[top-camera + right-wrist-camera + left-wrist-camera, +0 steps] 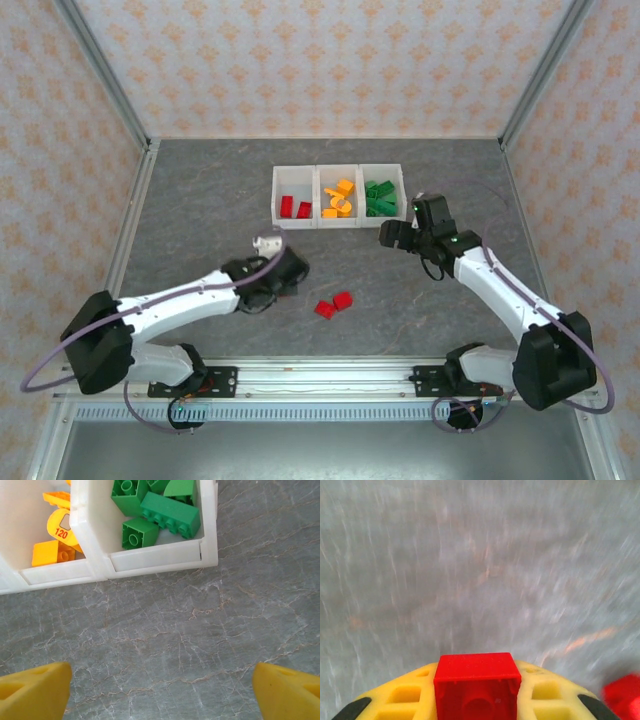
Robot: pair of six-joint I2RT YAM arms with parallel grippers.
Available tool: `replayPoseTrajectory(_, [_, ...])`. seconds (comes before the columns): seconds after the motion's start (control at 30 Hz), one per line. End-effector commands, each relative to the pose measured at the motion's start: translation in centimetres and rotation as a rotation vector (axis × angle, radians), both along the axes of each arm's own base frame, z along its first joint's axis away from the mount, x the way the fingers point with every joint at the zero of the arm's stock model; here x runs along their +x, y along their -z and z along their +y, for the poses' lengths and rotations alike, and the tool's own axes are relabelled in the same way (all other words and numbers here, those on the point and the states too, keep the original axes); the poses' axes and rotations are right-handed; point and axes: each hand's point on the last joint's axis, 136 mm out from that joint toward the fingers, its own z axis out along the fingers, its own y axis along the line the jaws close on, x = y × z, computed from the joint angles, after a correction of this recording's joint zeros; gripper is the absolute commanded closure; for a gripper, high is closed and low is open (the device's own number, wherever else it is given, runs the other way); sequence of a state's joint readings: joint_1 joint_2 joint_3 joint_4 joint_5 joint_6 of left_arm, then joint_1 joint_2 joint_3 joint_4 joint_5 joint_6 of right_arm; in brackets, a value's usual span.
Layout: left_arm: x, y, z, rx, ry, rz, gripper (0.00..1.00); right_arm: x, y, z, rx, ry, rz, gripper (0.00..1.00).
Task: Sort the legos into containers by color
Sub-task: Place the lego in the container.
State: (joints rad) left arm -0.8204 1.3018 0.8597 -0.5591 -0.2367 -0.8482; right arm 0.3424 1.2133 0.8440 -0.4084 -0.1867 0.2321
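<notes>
Red is the brick [477, 677] that we pinch in our left gripper [287, 272], on the near side of the bins [338, 224], two more red bricks [333, 304] lying just right of it, while our right gripper [160, 687] stands spread by the green-filled bin [155, 557].

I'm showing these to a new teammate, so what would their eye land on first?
Probably the red brick clamped between the yellow fingers of the left gripper, large at the bottom of the left wrist view. Next comes the white row of three bins at the far middle of the grey table, holding red, orange and green bricks apart. Two loose red bricks lie nearer the arms.
</notes>
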Motion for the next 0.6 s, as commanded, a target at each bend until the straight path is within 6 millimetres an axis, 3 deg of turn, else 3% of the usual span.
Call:
replayPoseTrajectory(0.0, [5.3, -5.7, 0.6, 0.021, -0.015, -0.159, 0.75, -0.4, -0.7, -0.5, -0.039, -0.005, -0.013, 0.07])
replayPoseTrajectory(0.1, [9.3, -7.8, 0.8, 0.034, -0.01, -0.196, 0.74, -1.2, -1.7, -0.1, -0.019, -0.049, -0.036, 0.07])
replayPoseTrajectory(0.23, [14.6, -8.0, 1.0, 0.068, 0.012, -0.18, 0.74, -2.4, -2.1, -0.2, -0.003, -0.062, -0.044, 0.07])
replayPoseTrajectory(0.5, [23.1, -7.2, 0.8, 0.151, -0.033, -0.199, 0.74, -4.4, -3.7, 0.9, 0.103, -0.122, -0.093, 0.06])
replayPoseTrajectory(0.57, [24.8, -5.3, 0.4, 0.145, -0.03, -0.18, 0.74, -4.7, -3.7, 0.9, 0.108, -0.123, -0.092, 0.06])
